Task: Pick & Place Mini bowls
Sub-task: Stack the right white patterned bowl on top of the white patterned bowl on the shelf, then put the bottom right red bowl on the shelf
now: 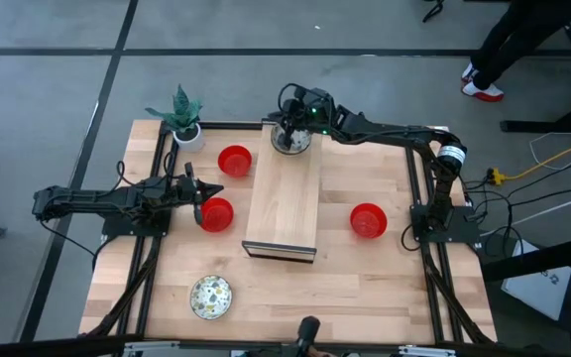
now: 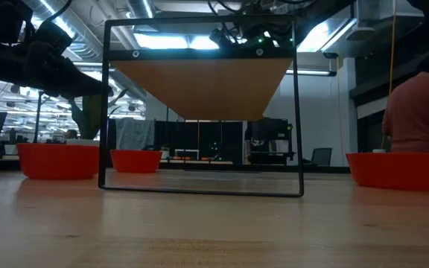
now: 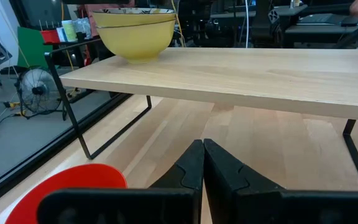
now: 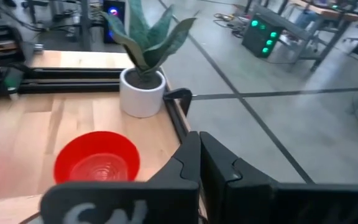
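A stack of cream speckled bowls (image 1: pixel 290 142) sits on the far end of the wooden shelf (image 1: pixel 285 203); in the left wrist view the stack (image 3: pixel 137 31) shows two rims. My right gripper (image 1: pixel 287 127) hovers over that stack, fingers shut (image 4: pixel 199 152) with nothing between them. One more speckled bowl (image 1: pixel 210 296) rests on the table near the front edge. Red bowls stand on the table at far left (image 1: pixel 234 161), left (image 1: pixel 216 213) and right (image 1: pixel 367 220). My left gripper (image 1: pixel 198 205) is shut (image 3: pixel 202 163) beside the left red bowl (image 3: pixel 67 186). My right gripper stands right above the speckled stack on the shelf, but its own body hides the bowls' rim, so I cannot tell whether it touches them. My left gripper touches nothing that shows.
A white pot with a green plant (image 1: pixel 183 124) stands at the table's far left corner, near the far red bowl (image 4: pixel 97 163). The shelf rests on thin black legs (image 2: pixel 298 112) with open space beneath. A person (image 2: pixel 419 112) is in the room beyond the right side.
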Robot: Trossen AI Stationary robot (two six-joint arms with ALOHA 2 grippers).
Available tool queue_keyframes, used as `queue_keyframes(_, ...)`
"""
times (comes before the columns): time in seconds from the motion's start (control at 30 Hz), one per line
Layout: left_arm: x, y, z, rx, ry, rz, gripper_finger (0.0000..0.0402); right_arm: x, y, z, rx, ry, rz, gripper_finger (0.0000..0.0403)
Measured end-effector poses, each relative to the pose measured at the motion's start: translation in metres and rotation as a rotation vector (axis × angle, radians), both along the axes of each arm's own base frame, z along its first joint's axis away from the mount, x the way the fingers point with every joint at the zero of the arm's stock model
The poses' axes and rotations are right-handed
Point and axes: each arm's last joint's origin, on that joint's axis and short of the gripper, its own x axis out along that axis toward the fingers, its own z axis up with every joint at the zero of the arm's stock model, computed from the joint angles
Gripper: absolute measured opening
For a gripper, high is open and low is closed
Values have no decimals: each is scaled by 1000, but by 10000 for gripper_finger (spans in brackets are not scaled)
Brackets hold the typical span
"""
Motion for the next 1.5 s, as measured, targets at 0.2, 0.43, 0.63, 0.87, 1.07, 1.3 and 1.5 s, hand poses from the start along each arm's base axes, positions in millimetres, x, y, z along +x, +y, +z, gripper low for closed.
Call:
queue_keyframes(0.2, 0, 0, 0, 0, 0, 0, 4, 0, -1, 0, 27, -15, -36, 0)
queue_keyframes(0.43, 0, 0, 0, 0, 0, 0, 4, -2, -2, -2, 36, 6, -81, 0)
queue_keyframes(0.63, 0, 0, 0, 0, 0, 0, 4, -5, -7, -5, 72, 30, -100, 0)
queue_keyframes(0.87, 0, 0, 0, 0, 0, 0, 4, -5, -7, -3, 43, 15, -97, 0)
queue_keyframes(1.07, 0, 0, 0, 0, 0, 0, 4, -3, -6, 1, 20, -17, -82, 0)
queue_keyframes(1.3, 0, 0, 0, 0, 0, 0, 4, 0, 10, 13, -10, -55, 13, 0)
queue_keyframes(1.5, 0, 0, 0, 0, 0, 0, 4, 2, 33, 21, -45, -33, 101, 0)
